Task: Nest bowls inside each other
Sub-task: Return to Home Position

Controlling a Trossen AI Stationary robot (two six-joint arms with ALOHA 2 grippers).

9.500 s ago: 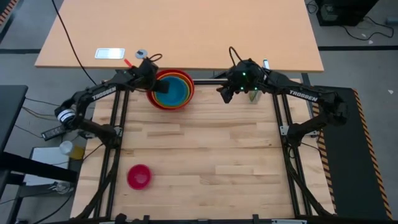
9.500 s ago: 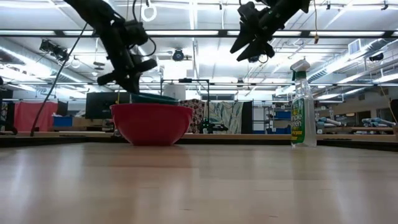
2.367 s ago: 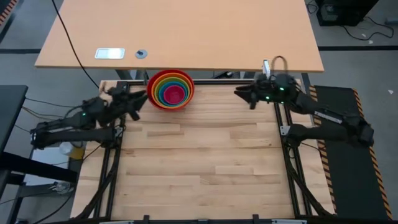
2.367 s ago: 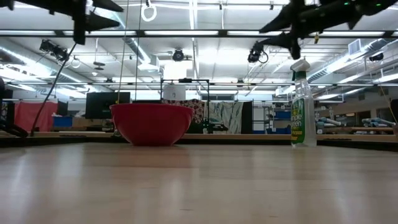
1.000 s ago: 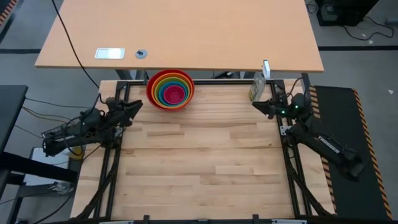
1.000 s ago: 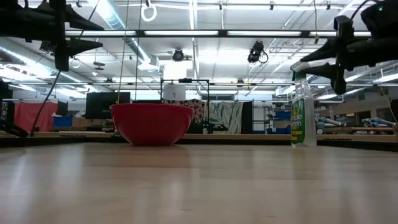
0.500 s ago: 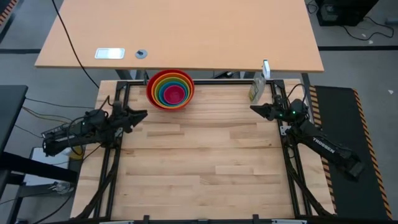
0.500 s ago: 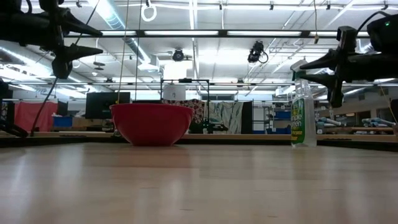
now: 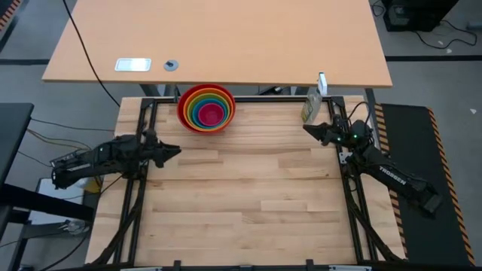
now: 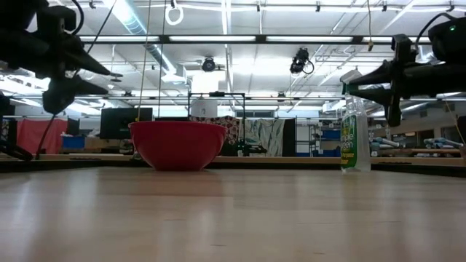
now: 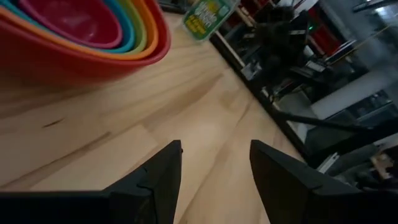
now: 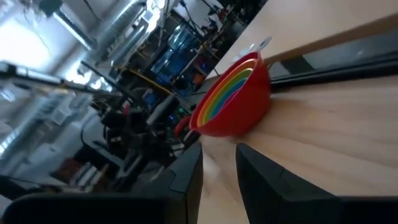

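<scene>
The bowls (image 9: pixel 205 108) stand nested in one stack at the table's far edge, left of the middle. The red bowl (image 10: pixel 177 144) is outermost, with orange, green and blue inside it and the pink bowl (image 9: pixel 213 113) innermost. The stack also shows in the left wrist view (image 11: pixel 93 37) and the right wrist view (image 12: pixel 233 99). My left gripper (image 9: pixel 176 150) hovers open near the table's left edge, nearer than the stack, with nothing between its fingers. My right gripper (image 9: pixel 306 129) hovers open at the far right, pointing toward the stack and also holding nothing.
A green spray bottle (image 9: pixel 309 111) stands upright at the far right corner, just beyond my right gripper. A tan table (image 9: pixel 218 38) lies beyond the far edge. The wooden tabletop (image 9: pixel 241 188) from the middle to the near edge is bare.
My left gripper has tipped up toward level, and it has drifted toward the table's near edge, opening. My right gripper has come down a little by the spray bottle. The pink bowl has joined the nested bowls.
</scene>
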